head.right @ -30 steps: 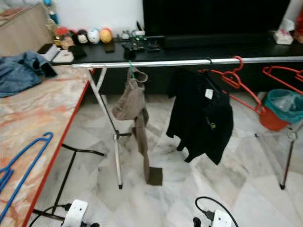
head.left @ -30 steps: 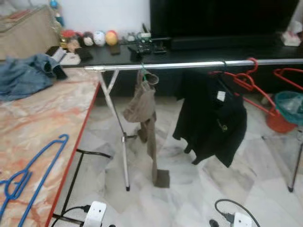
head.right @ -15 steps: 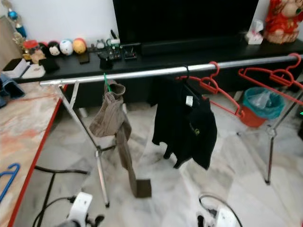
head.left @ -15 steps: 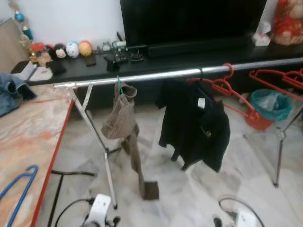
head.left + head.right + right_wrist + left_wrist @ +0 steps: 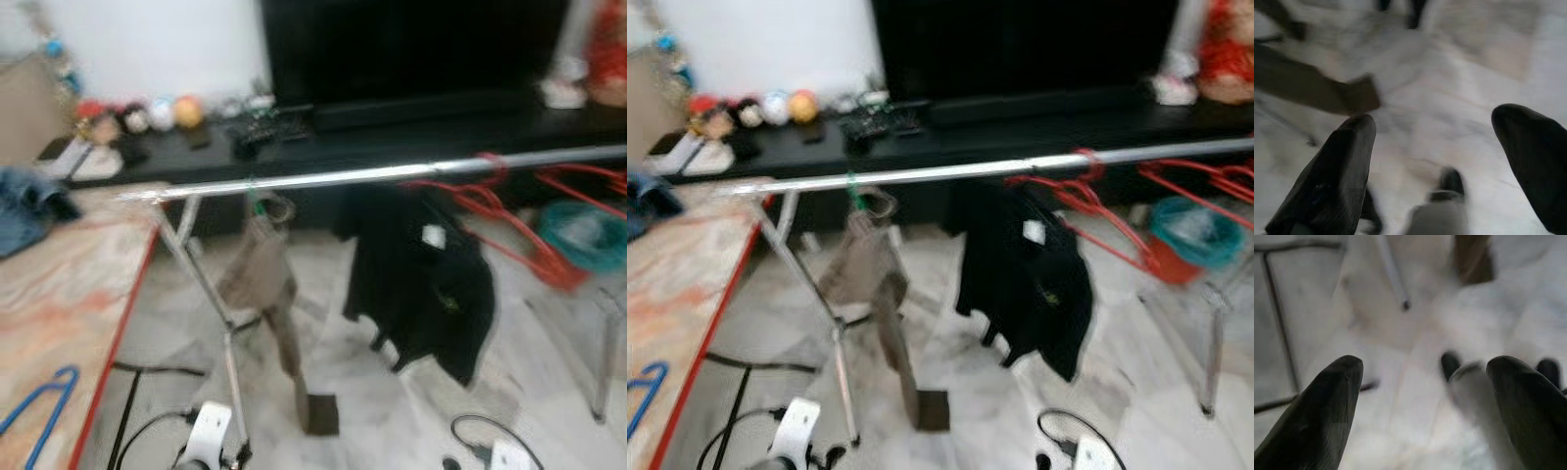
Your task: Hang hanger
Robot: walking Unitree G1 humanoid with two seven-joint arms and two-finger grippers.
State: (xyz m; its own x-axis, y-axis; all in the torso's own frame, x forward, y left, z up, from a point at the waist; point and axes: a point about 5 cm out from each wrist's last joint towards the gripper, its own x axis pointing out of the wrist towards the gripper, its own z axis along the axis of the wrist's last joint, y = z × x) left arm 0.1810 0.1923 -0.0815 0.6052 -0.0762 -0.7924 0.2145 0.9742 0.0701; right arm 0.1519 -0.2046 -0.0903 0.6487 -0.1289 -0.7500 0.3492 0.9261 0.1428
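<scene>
Both arms hang low over the marble floor (image 5: 392, 411), left pincer (image 5: 1425, 396) and right pincer (image 5: 1449, 152) spread wide and empty. The blue hanger (image 5: 39, 411), seemingly flat, lies on the tabletop (image 5: 69, 294).

Marble-pattern table (image 5: 69, 294): blue hanger (image 5: 34, 421) near front edge, denim garment (image 5: 29, 206) at far end.

One rail (image 5: 392, 174) carries two garments: a brown one (image 5: 263, 279) and a black one (image 5: 421, 279). One blue hanger (image 5: 39, 411) lies on the table (image 5: 69, 294). The red hangers (image 5: 490, 191) blur together, uncountable.
</scene>
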